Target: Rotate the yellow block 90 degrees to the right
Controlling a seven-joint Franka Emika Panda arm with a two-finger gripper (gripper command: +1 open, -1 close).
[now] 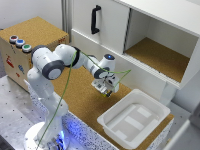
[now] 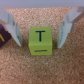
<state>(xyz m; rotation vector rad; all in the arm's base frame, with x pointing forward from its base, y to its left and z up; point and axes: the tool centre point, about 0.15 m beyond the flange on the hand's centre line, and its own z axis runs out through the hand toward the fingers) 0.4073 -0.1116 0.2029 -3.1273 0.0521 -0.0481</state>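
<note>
The yellow block (image 2: 40, 41) is a small cube with a dark "T" on its top face, lying on the cork surface. In the wrist view my gripper (image 2: 39, 40) is open, with one finger (image 2: 12, 29) on each side of the block and a small gap between each finger and the block. In the exterior view my gripper (image 1: 106, 91) is low over the cork surface, just left of the white tray, and the block is visible beneath it.
A white tray (image 1: 112, 122) sits on the cork surface at the exterior view's right. A white cabinet (image 1: 150, 30) with an open compartment stands behind. A cork box (image 1: 30, 30) with coloured buttons is at the left. A thin green cable (image 1: 90, 62) runs along the arm.
</note>
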